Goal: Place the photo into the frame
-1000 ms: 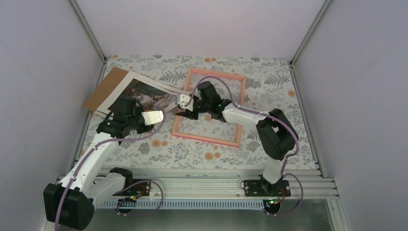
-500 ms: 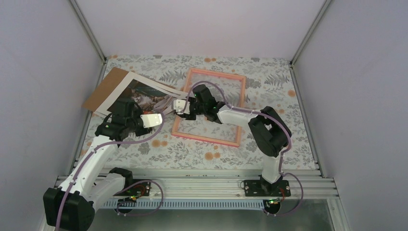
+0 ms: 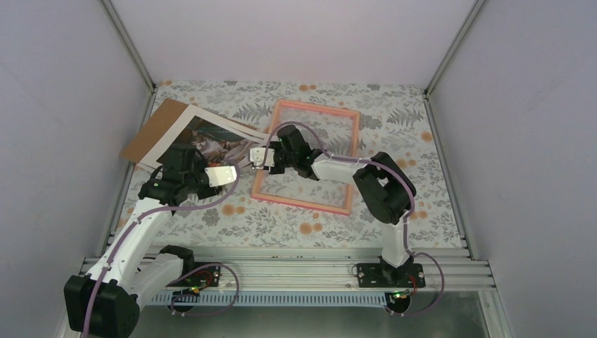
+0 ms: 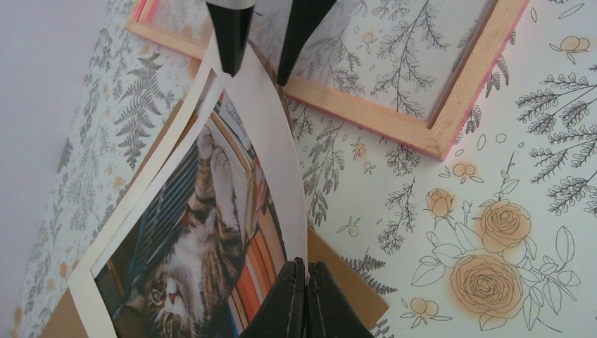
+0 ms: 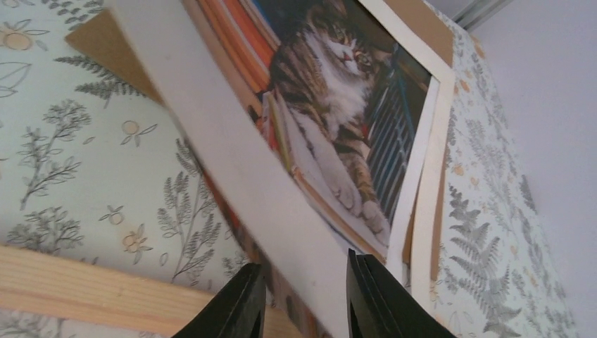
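The photo (image 3: 211, 137), a tabby cat on books, lies partly on a brown cardboard backing (image 3: 148, 134) at the left. Its right edge is lifted and curled. My left gripper (image 4: 306, 262) is shut on the photo's (image 4: 197, 232) white border near one corner. My right gripper (image 5: 303, 262) is open, and the same lifted edge of the photo (image 5: 331, 77) passes between its jaws. In the left wrist view the right gripper (image 4: 257, 76) straddles that edge farther along. The pink frame (image 3: 317, 105) lies flat just right of the photo, its wooden back rail (image 4: 366, 107) facing up.
The floral table cover (image 3: 281, 225) runs to grey walls on the left, back and right. A metal rail (image 3: 296, 267) with both arm bases lines the near edge. The right arm (image 3: 380, 190) reaches over the frame. A cardboard corner (image 4: 352, 289) sits under the left fingers.
My right gripper has moved left off the frame onto the photo's lifted edge, and its jaws have narrowed. The left gripper stayed shut on the photo and shifted slightly.
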